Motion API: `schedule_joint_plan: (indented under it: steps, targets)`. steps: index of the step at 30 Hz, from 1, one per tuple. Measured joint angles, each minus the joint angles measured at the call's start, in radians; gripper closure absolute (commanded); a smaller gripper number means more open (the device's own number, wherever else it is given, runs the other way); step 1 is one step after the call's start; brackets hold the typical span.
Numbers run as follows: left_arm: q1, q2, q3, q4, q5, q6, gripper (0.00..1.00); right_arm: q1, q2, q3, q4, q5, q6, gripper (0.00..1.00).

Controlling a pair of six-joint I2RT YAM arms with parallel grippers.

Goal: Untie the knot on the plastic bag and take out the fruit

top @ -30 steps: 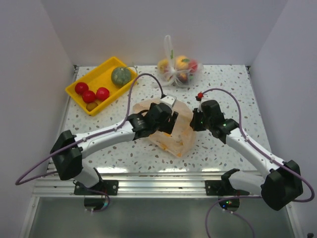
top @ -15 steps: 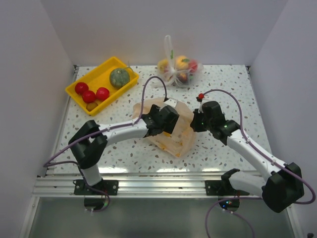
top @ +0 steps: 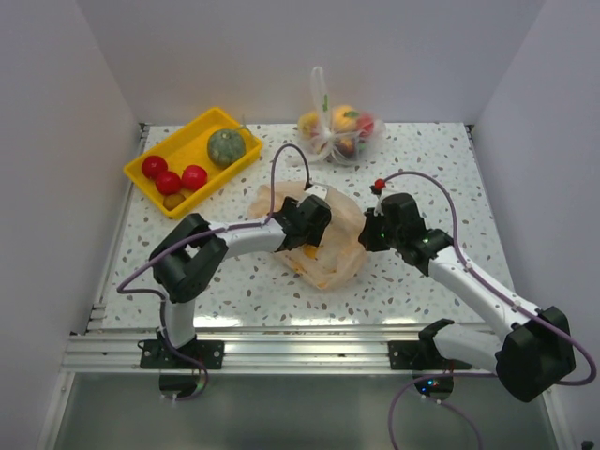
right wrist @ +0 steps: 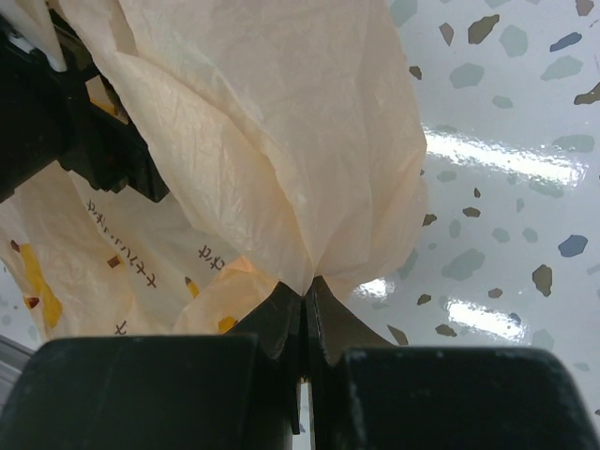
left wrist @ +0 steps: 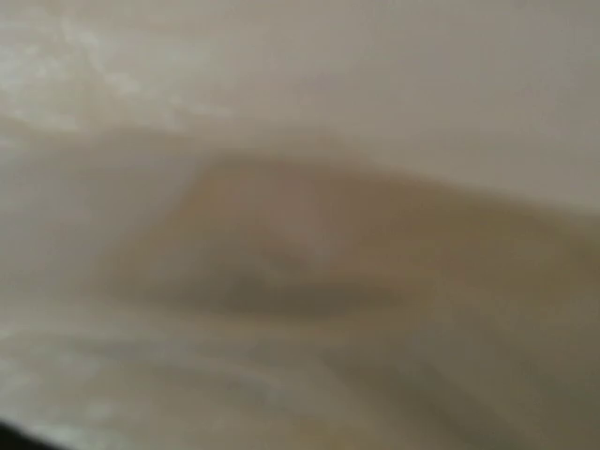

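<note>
Folding in since a second ago, the left arm's elbow now sits near its base, and the plastic bag (top: pixel 333 258) has rounded out. At far left the yellow tray (top: pixel 187 139) holds the fruit (top: pixel 194 176): three red, one green, one small brown. The left gripper (top: pixel 307 225) is buried in the bag; its wrist view is a peach blur, but its fingers are wide open. The right gripper (right wrist: pixel 305 292) pinches a fold of the bag's right edge, fingers closed tight.

Bag (top: pixel 328 264) sits mid-table; tray (top: pixel 190 141) blocks back-left, clear bag (top: pixel 337 127) back-centre; table (top: pixel 436 155) open back-right and along left edge.
</note>
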Motion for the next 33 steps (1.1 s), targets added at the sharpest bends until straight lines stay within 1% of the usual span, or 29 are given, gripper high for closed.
schedule_joint_plan:
  steps: [2, 5, 6, 8, 9, 12, 15, 18, 23, 27, 30, 33]
  targets:
    - [0.005, 0.019, 0.000, 0.000, 0.003, 0.001, 0.26, 0.000, 0.000, -0.005, 0.005, 0.000, 0.003, 1.00]
    - [0.005, 0.024, 0.000, 0.005, 0.003, 0.001, 0.37, 0.000, 0.000, -0.007, 0.009, -0.001, 0.004, 1.00]
    - [0.005, 0.024, 0.000, 0.006, 0.003, 0.000, 0.43, 0.000, 0.000, -0.008, 0.012, -0.001, 0.004, 1.00]
    - [0.005, 0.023, -0.003, 0.010, 0.006, -0.002, 0.49, 0.000, 0.000, -0.008, 0.013, -0.001, 0.004, 1.00]
    - [0.005, 0.020, -0.008, 0.014, 0.008, -0.003, 0.55, 0.000, 0.000, -0.008, 0.013, -0.001, 0.005, 1.00]
    - [0.005, -0.002, -0.028, 0.014, 0.023, -0.005, 0.61, 0.000, 0.000, -0.008, 0.014, 0.000, 0.005, 1.00]
    - [0.004, -0.051, -0.050, -0.003, 0.047, -0.005, 0.61, 0.000, 0.000, -0.008, 0.013, 0.002, 0.005, 1.00]
    - [-0.001, -0.142, -0.068, -0.022, 0.087, -0.005, 0.61, 0.000, 0.000, -0.008, 0.013, 0.005, 0.011, 1.00]
    - [-0.005, -0.351, -0.076, -0.035, 0.216, -0.008, 0.62, 0.000, 0.000, -0.009, 0.013, 0.012, 0.016, 1.00]
    - [-0.008, -0.499, -0.074, -0.047, 0.350, -0.005, 0.62, 0.000, 0.000, -0.010, 0.013, 0.030, 0.019, 1.00]
    - [0.003, -0.566, -0.058, -0.090, 0.443, -0.002, 0.62, 0.000, 0.000, -0.010, 0.013, 0.040, 0.022, 1.00]
    - [0.059, -0.600, -0.022, -0.144, 0.484, 0.007, 0.62, 0.000, 0.000, -0.013, 0.013, 0.055, 0.023, 1.00]
